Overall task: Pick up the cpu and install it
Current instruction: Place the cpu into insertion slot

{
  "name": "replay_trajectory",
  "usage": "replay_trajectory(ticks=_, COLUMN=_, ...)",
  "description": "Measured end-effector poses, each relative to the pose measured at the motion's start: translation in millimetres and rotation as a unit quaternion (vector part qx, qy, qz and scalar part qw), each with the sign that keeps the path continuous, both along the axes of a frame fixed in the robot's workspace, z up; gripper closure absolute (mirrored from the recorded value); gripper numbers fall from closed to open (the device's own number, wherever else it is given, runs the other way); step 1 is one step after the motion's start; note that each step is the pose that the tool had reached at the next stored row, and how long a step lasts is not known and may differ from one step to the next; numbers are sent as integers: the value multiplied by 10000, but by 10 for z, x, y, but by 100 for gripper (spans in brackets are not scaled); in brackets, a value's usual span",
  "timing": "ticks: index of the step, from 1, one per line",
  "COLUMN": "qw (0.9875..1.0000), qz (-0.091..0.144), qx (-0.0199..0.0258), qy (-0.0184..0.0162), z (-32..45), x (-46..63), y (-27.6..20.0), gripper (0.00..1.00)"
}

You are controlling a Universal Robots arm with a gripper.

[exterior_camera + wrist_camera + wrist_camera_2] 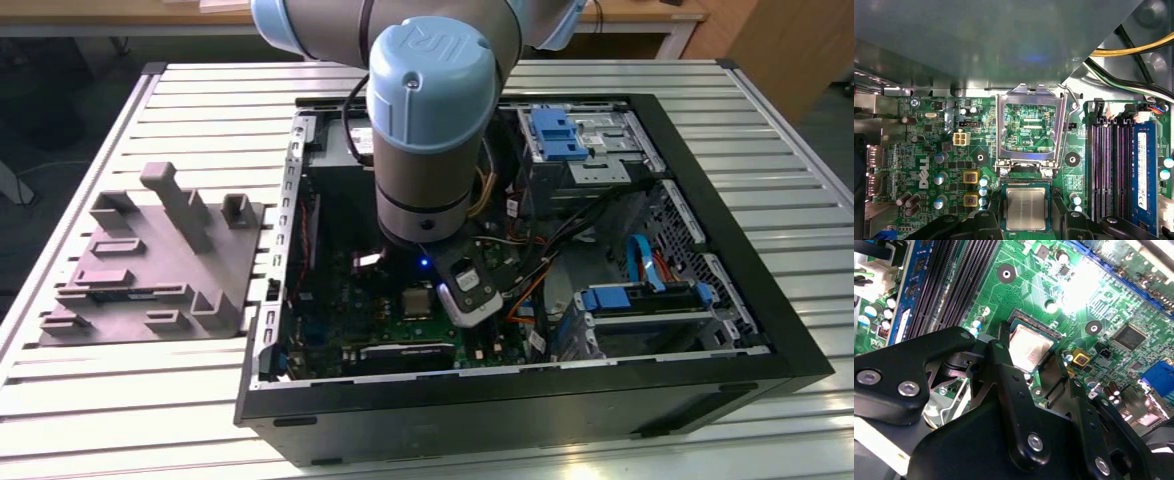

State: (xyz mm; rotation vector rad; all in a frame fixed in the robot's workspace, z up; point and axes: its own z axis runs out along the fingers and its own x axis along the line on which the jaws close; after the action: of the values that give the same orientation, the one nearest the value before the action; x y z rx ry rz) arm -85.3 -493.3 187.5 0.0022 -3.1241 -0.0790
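The arm is standing nearly upright in the exterior view, its last grey segment pointing downward. A pale blue joint cap is facing the camera at the top of that segment. Below it the dark wrist is narrowing, and a small blue light is glowing on its underside. A white-and-black housing is jutting out from the wrist's lower end toward the exterior view's right. In both wrist views the gripper is reaching away from the cameras, its black links lying close to the lens and carrying bright silver screws.
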Motion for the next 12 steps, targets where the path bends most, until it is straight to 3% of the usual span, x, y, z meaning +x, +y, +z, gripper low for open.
replay_trajectory(ticks=5, qw=10000, qz=-1, qx=2, qy=1, z=-2, x=-1, y=0, gripper=51)
replay_trajectory(ticks=6, qw=10000, qz=-1, qx=2, qy=-1, z=-2, x=0, y=0, gripper=45)
replay_trajectory(ticks=12, qw=10000, qz=0, qx=1, qy=-1, z=-3, x=1, y=0, gripper=45)
